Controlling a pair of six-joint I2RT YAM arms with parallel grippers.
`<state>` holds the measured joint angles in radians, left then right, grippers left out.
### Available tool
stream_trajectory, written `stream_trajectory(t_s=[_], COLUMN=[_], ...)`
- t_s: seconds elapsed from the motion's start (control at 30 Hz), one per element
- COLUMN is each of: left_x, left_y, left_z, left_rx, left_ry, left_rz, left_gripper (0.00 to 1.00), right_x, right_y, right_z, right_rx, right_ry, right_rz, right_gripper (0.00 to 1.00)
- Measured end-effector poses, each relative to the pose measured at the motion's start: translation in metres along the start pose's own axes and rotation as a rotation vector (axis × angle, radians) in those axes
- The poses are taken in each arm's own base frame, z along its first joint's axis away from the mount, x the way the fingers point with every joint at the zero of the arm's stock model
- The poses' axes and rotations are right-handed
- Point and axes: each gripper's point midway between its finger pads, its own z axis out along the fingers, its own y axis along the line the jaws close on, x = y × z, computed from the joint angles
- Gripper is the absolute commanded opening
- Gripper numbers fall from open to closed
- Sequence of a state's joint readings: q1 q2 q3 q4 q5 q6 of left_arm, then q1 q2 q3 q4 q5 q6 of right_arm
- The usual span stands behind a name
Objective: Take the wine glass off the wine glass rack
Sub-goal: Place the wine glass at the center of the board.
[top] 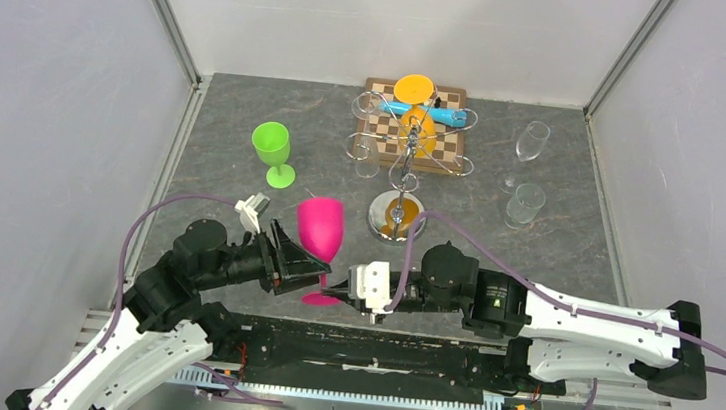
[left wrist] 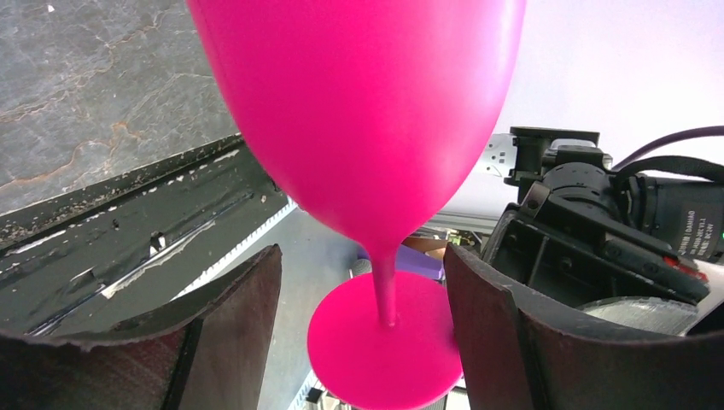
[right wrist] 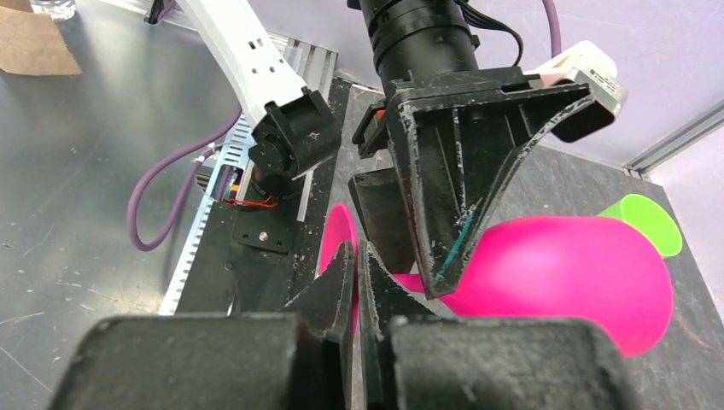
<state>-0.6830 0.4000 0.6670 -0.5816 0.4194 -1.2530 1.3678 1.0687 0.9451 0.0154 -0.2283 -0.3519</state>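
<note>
The pink wine glass (top: 321,229) is off the wine glass rack (top: 406,159) and is held in the air near the table's front edge. My right gripper (top: 348,299) is shut on the rim of its round foot (right wrist: 335,243); a sliver of pink shows between my closed fingers (right wrist: 357,249). My left gripper (top: 304,272) is open, with one finger on each side of the thin stem (left wrist: 384,290). Its right-hand finger (left wrist: 491,316) stands against the foot's edge (left wrist: 384,350). An orange glass (top: 415,100), a blue one and clear ones hang on the chrome rack.
A green glass (top: 271,144) stands upright left of the rack. A chessboard (top: 444,158) lies under the rack's far side. Two clear glasses (top: 525,203) stand at the right. The black mounting rail (top: 375,352) runs along the near edge, just in front of the pink foot.
</note>
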Motion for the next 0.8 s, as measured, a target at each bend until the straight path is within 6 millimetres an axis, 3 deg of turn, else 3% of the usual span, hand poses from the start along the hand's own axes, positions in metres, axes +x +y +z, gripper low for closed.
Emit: stream_trajectory(t_s=[0.17, 0.47, 0.63, 0.8], left_x=[-0.002, 0.001, 0.002, 0.003], left_y=[-0.004, 0.003, -0.001, -0.003], left_z=[0.001, 0.012, 0.012, 0.011], left_rx=[0.021, 0.041, 0.060, 0.070], left_ry=[-0.006, 0.019, 0.028, 0.035], left_rz=[-0.002, -0.020, -0.021, -0.019], left_gripper=[0.65, 0.28, 0.02, 0.02], right_x=[-0.002, 0.001, 0.005, 0.005], right_y=[0.002, 0.001, -0.001, 0.000], right_z=[0.005, 0.014, 0.016, 0.016], right_rx=[0.008, 0.036, 0.054, 0.059], right_ry=[-0.006, 0.004, 0.022, 0.025], right_rz=[-0.025, -0.046, -0.055, -0.059], right_gripper=[0.00, 0.00, 0.00, 0.01])
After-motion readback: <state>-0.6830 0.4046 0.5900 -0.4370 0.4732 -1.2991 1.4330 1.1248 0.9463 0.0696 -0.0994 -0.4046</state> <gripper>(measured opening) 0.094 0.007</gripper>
